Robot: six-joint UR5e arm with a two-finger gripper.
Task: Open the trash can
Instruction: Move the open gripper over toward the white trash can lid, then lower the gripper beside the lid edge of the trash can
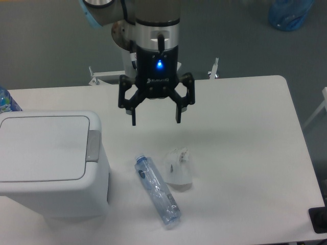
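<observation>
The trash can is a large boxy white bin at the left of the table, its flat lid down and a small grey latch on its right edge. My gripper hangs open above the table's middle, to the right of the bin and above its level, with nothing between its fingers. It stands apart from the latch, up and to the right of it.
A clear plastic bottle lies on the white table just right of the bin. A crumpled clear cup sits beside it. A blue bottle top shows at the left edge. The arm's base stands behind the table.
</observation>
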